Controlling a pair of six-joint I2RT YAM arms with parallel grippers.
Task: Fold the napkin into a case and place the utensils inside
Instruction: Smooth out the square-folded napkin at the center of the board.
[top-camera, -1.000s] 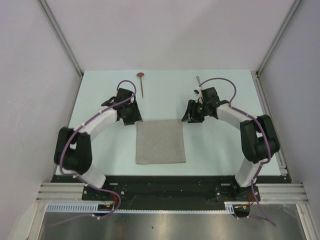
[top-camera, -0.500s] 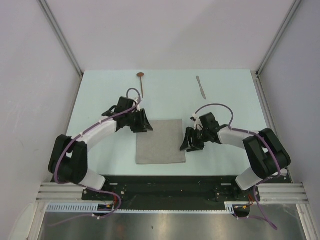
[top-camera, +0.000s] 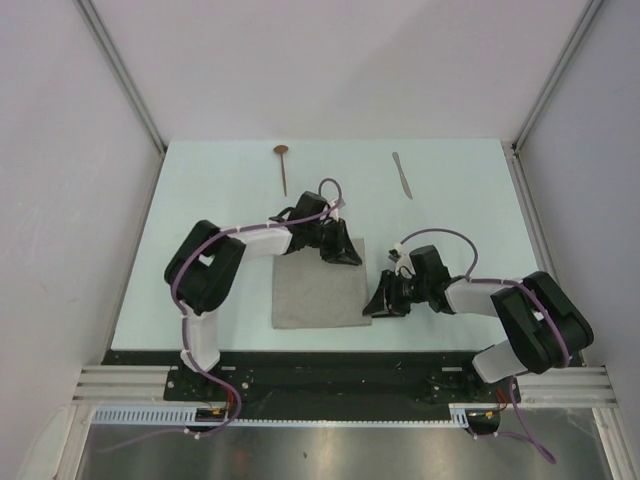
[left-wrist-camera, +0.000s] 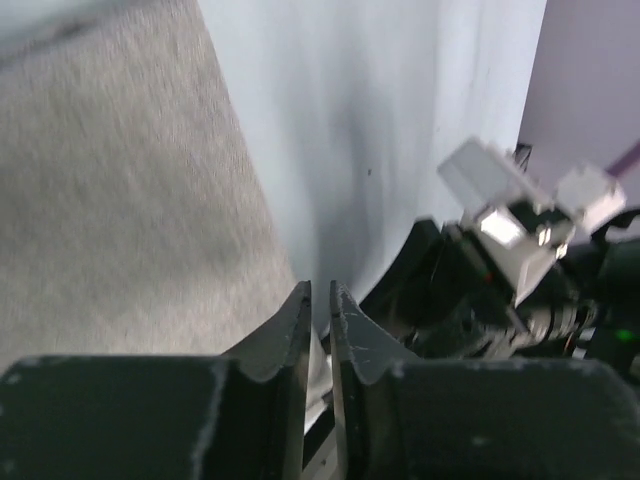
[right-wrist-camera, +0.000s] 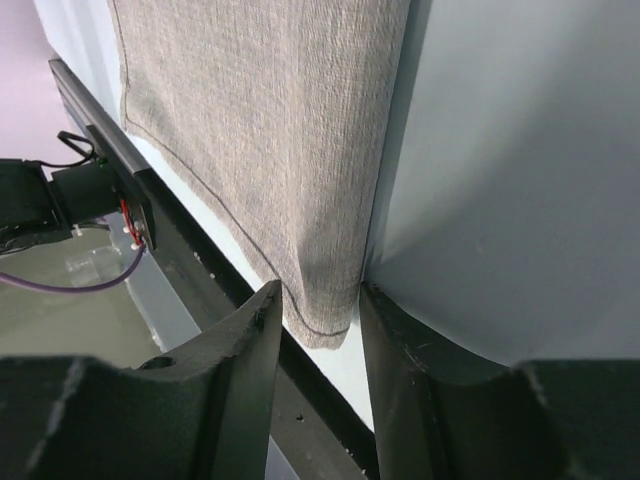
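Straddling a corner of the napkin (right-wrist-camera: 260, 130), right gripper (right-wrist-camera: 318, 298) gapes; left gripper (left-wrist-camera: 320, 292) unclear.

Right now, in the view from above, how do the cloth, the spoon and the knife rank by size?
1. The napkin: by far the largest.
2. The spoon and the knife: both slim and about equally long, too close to rank.

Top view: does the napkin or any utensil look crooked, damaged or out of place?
Nothing stands out. The napkin lies flat and roughly square to the table; the spoon and knife lie apart beyond it, nothing spilled.
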